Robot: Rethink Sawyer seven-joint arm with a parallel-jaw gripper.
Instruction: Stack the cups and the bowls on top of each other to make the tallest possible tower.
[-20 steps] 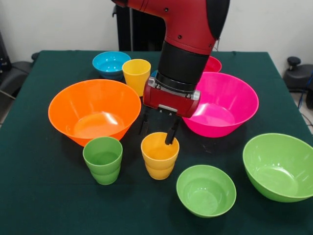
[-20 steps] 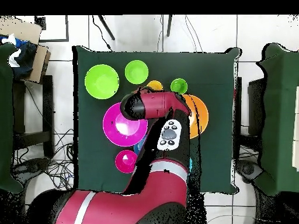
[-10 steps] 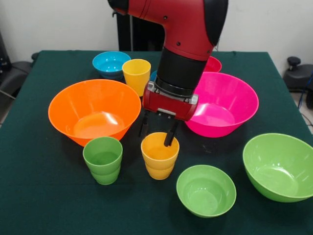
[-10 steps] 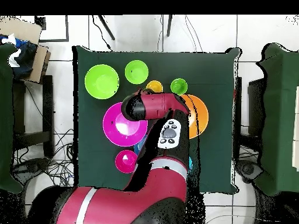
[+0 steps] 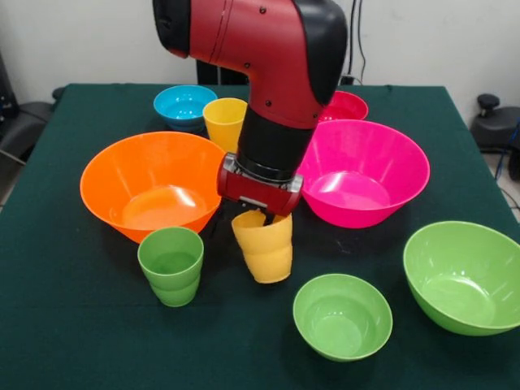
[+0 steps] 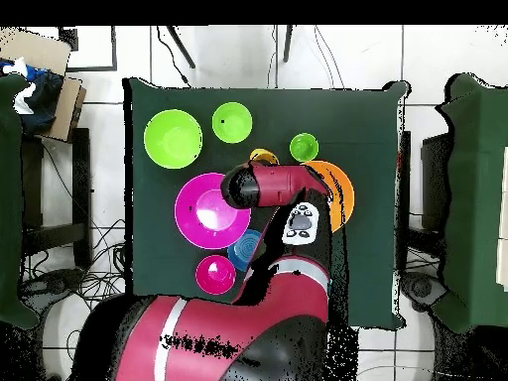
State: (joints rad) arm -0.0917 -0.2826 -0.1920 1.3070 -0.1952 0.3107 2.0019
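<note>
**Gripper reaches into tilted orange-yellow cup**

The gripper [image 5: 262, 218], jaws open, has a finger inside a smooth tapered orange-yellow cup [image 5: 264, 246], tilted beneath them. Three glossy plastic cups and seven round bowls share the green cloth table [image 5: 81, 333].

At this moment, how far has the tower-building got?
Early stage: nothing visible is stacked yet. In hand: nothing yet; the open gripper is at the orange-yellow cup, which is tilted. Left: the green cup, yellow cup, large orange bowl, hot pink bowl, large lime bowl, small lime bowl, light blue bowl and red-pink bowl all sit apart.
</note>
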